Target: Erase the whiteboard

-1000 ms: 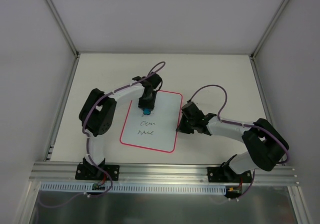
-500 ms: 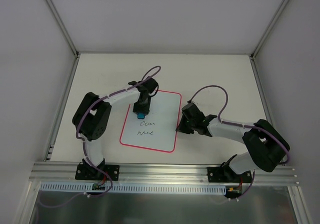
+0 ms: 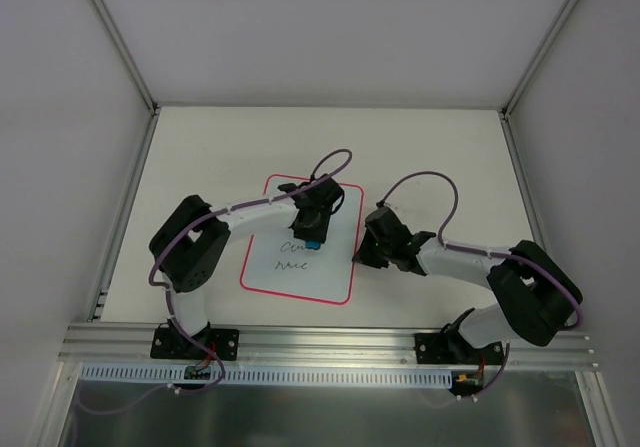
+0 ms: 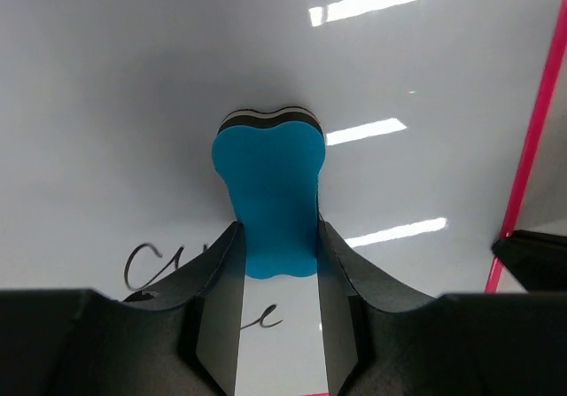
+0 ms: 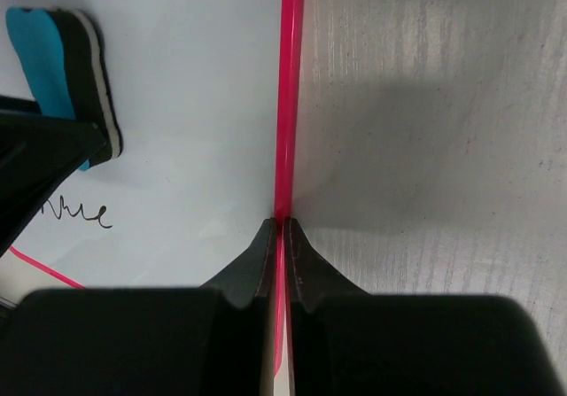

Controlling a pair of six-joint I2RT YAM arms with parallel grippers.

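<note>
We log the whiteboard (image 3: 330, 272), flat on the table (image 3: 440, 157), with handwriting (image 3: 292, 264) on its near part unwiped.

Right gripper (image 5: 282, 229): jaws pinched on the board's pink right edge, steadying it, we judge.

Left gripper (image 4: 275, 236), slightly farther: jaws clamped on the blue eraser (image 4: 268, 179), felt pressed to the board for wiping.

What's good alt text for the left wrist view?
The left gripper clamps a blue eraser, felt end toward the whiteboard. Dark handwriting sits at lower left, the board's pink border at right.
</note>
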